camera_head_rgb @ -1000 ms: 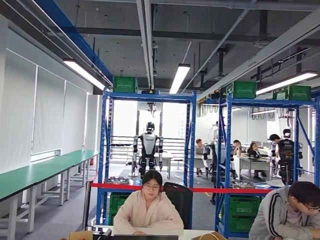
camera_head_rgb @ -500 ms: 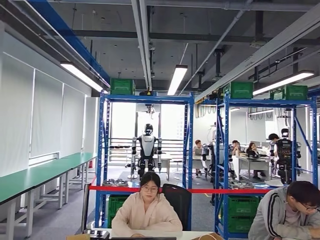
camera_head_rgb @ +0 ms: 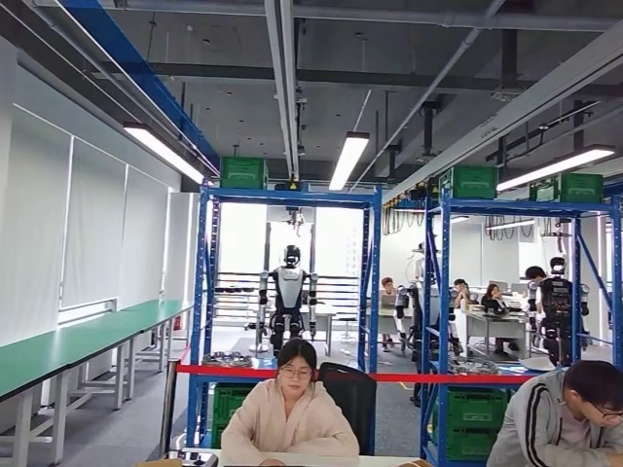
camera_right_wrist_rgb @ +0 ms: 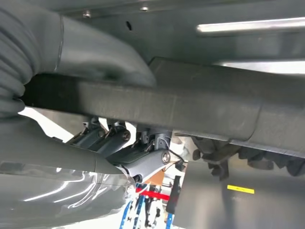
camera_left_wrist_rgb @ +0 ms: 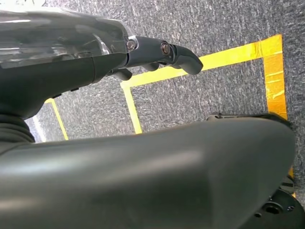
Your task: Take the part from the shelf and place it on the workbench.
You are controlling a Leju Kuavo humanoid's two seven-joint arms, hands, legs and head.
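My right hand (camera_right_wrist_rgb: 118, 148) holds a flat dark grey part (camera_right_wrist_rgb: 172, 107). The thick thumb (camera_right_wrist_rgb: 90, 52) lies on one face and the darker fingers (camera_right_wrist_rgb: 144, 160) on the other. The part's far end runs out of the picture. My left hand (camera_left_wrist_rgb: 144, 52) hangs over grey carpet with its fingers stretched out and nothing in them. In the head view a blue shelf (camera_head_rgb: 286, 195) stands ahead across the room, with a second blue shelf (camera_head_rgb: 514, 204) to its right. A long green workbench (camera_head_rgb: 73, 341) runs along the left wall.
Two people sit at a table right in front of me, one in the middle (camera_head_rgb: 290, 413) and one at the right (camera_head_rgb: 566, 418). Red tape (camera_head_rgb: 412, 376) spans the shelves. Another robot (camera_head_rgb: 288, 297) stands behind the left shelf. Yellow floor tape (camera_left_wrist_rgb: 230, 55) lies under my left hand.
The whole head picture has swayed slightly left and then back right, so the camera has moved. The people and shelves keep their places.
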